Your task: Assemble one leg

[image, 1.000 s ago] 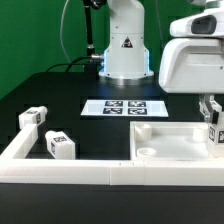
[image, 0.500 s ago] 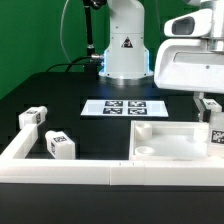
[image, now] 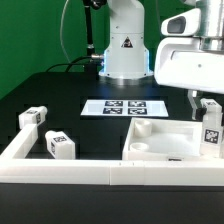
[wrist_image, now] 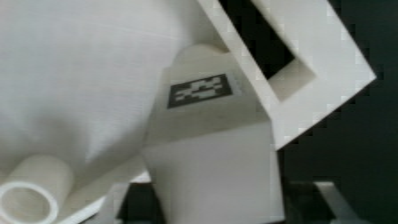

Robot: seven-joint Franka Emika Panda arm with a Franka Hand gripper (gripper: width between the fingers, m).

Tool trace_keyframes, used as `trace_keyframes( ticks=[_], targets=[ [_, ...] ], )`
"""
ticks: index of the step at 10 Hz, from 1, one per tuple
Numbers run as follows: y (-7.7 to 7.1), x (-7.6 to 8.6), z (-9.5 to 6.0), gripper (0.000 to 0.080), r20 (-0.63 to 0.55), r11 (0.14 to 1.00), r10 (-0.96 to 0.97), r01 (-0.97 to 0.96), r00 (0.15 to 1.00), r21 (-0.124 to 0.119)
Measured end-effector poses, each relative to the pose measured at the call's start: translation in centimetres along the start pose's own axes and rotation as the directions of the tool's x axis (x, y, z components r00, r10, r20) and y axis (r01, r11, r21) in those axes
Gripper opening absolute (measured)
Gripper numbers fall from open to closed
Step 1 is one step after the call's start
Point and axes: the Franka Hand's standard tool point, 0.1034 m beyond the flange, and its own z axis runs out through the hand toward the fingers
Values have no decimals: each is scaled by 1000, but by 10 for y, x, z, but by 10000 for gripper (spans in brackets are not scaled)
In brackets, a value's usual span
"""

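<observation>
My gripper (image: 209, 112) is at the exterior view's right, shut on a leg (image: 211, 135), a chunky white block with a tag sticker, held upright. The leg's lower end is over the right part of the large white panel (image: 150, 146); I cannot tell if they touch. In the wrist view the leg (wrist_image: 210, 150) fills the space between the fingers (wrist_image: 141, 198), its tag facing the camera, and the panel's round socket (wrist_image: 27, 200) shows beside it. Two more legs (image: 33, 117) (image: 58, 143) lie at the exterior view's left.
The marker board (image: 122, 108) lies behind the panel, in front of the robot base (image: 125, 50). A low white wall (image: 60, 166) runs along the front and left of the work area. The two spare legs lie inside it.
My gripper has moved a little to the exterior view's left with the leg. The panel's left edge has shifted left and the panel now sits slightly askew.
</observation>
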Motion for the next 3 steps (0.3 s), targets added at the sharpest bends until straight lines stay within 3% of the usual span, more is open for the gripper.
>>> trace_keyframes(
  ticks=[2, 3],
  targets=[
    [-4, 5, -24, 523, -9, 999, -33, 34, 999, 28],
    [-3, 5, -35, 523, -6, 999, -42, 42, 999, 35]
  ],
)
